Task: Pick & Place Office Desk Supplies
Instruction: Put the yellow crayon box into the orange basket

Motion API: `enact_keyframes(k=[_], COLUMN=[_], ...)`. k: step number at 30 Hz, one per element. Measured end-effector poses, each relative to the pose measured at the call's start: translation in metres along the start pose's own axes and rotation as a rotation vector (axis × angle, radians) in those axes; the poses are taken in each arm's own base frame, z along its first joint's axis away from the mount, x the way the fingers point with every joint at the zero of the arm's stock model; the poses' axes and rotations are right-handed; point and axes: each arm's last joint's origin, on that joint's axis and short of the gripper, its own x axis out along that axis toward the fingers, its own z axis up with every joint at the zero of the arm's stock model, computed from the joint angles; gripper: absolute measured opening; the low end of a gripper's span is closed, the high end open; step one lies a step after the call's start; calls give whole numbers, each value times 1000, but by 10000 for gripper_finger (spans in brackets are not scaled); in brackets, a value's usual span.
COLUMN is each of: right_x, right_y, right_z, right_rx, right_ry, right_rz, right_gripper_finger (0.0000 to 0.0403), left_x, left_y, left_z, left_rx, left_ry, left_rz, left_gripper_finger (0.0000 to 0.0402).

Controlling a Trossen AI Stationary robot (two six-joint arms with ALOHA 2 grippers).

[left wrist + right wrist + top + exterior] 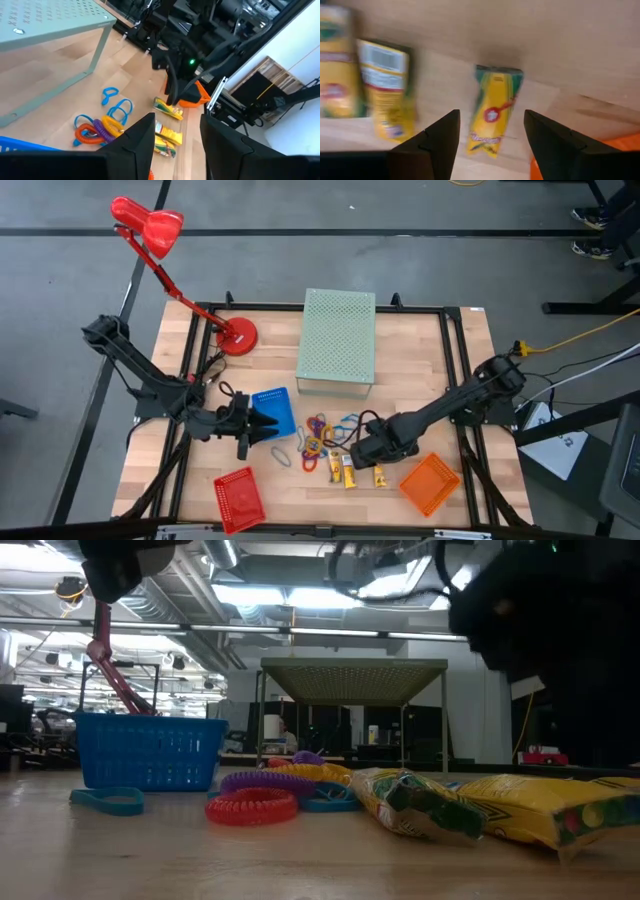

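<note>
Yellow packets [492, 112] beneath right gripper's [490, 137] spread fingers; left gripper [177, 137] parted, empty, beside blue basket [272, 412].

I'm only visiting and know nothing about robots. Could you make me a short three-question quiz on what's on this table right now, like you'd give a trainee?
1. True or false: the right gripper is already clamped on a yellow packet.
2. Which mesh basket lies nearest the right gripper: A red, B blue, C orange?
3. What stands at the far left corner of the table?

Key
1. False: its fingers stand open, one on each side of the packet, above it.
2. C.
3. A red desk lamp, beside the pale green perforated box.
</note>
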Motion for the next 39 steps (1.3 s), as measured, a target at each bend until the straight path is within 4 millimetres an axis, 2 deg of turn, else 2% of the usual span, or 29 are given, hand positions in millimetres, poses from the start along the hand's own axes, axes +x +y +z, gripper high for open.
enact_keyframes(k=[9,15,21,26,30,33,35,39], right_x=[15,35,37,37,34,27,17,-16], right_y=[2,-2,-4,-3,-1,2,3,7], right_z=[2,6,8,10,15,21,26,31], right_rx=[-1,9,25,15,2,-8,4,-2], right_ry=[13,69,78,78,70,26,-5,-76], right_rz=[-24,42,42,39,64,113,147,269], right_gripper_finger=[186,172,157,112,72,65,73,90], left_x=[-1,-1,-1,-1,-1,-2,-3,-8], left_y=[1,1,1,1,1,1,1,0], left_z=[1,1,1,1,1,2,4,10], left_rx=[6,7,7,7,7,5,-1,3], left_ry=[1,1,-5,-6,-10,-13,-20,-40], left_rz=[0,1,7,8,11,10,5,-7], left_gripper_finger=[152,152,152,152,152,152,152,152])
